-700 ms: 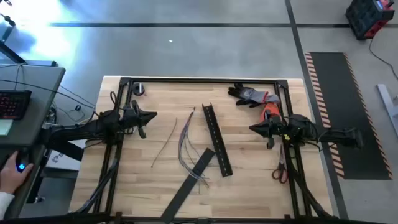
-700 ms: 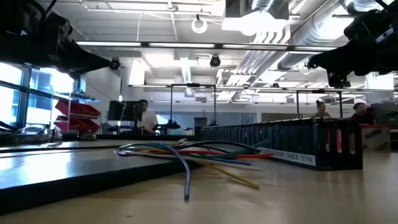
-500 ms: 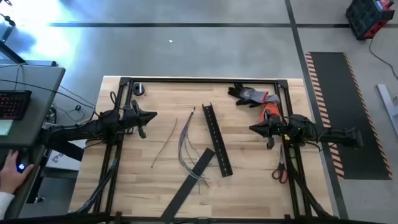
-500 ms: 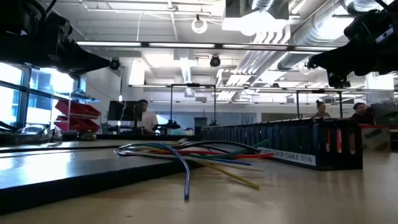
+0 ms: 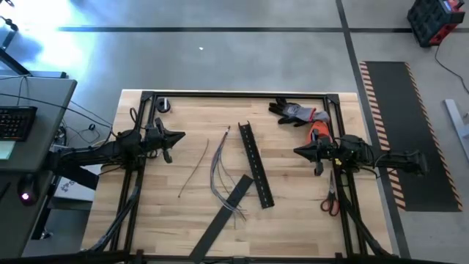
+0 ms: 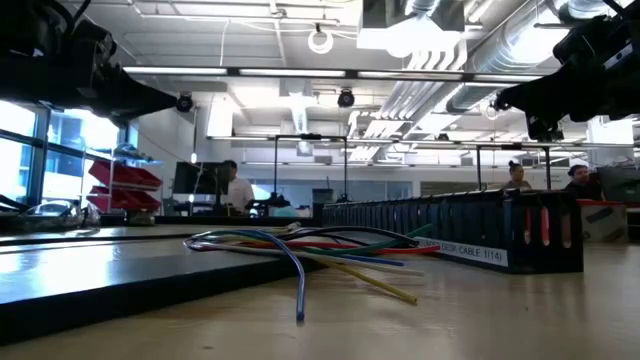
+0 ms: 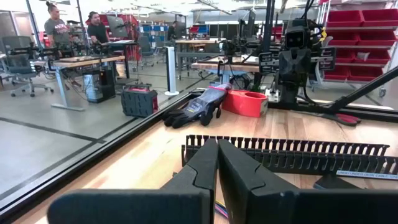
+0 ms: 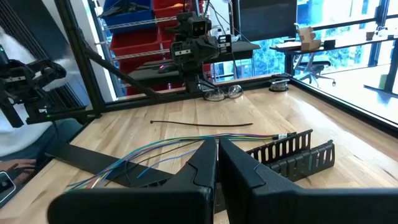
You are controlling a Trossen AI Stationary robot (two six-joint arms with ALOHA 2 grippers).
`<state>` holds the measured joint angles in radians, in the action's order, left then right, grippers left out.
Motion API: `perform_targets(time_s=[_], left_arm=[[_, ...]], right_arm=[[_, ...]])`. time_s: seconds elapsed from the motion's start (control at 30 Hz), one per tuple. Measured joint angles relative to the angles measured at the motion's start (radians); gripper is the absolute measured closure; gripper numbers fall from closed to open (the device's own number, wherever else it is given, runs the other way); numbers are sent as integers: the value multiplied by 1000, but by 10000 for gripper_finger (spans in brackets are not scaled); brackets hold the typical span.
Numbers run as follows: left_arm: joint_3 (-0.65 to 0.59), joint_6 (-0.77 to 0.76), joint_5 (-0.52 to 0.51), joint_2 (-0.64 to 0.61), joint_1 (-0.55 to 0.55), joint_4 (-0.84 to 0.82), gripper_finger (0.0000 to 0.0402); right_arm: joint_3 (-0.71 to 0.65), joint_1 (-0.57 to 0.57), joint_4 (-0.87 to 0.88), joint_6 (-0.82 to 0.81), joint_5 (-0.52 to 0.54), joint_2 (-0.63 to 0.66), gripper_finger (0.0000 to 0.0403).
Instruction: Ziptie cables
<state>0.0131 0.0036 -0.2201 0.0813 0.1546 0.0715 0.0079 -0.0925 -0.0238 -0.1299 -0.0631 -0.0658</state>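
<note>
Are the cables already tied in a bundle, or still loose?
Still loose. The cables lie on the table with their ends fanned apart; no tie is visible around them.

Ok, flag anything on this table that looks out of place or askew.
The cables lie loose, their ends fanned over the flat black cover strip, which sits skewed against the slotted duct. A single zip tie lies apart beside them. Nothing looks damaged or spilled.

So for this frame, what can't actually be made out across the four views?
- High view: the thin purple, grey and reddish cables are too fine to count.
- Low view: both grippers are cut off by the top edge.
- High view: the small round object at the table's far left corner is too small to identify.
- Left wrist view: the closed left gripper hides the cables.
</note>
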Motion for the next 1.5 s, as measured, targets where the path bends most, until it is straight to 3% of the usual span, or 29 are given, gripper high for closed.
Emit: perform_targets(time_s=[0.87,1.1,1.2,1.33,1.4,1.5], left_arm=[[0,-6,0,0,0,0,402],[0,-199,0,0,0,76,402],[0,-302,0,13,0,195,402],[1,-271,31,134,-16,490,402],[23,-263,-13,262,-23,584,402],[129,-226,-65,529,-22,584,398]], right_arm=[[0,0,0,0,0,0,403],[0,0,0,0,0,0,403],[0,0,0,0,0,0,403],[0,0,0,0,0,0,403],[0,0,0,0,0,0,403],[0,0,0,0,0,0,403]])
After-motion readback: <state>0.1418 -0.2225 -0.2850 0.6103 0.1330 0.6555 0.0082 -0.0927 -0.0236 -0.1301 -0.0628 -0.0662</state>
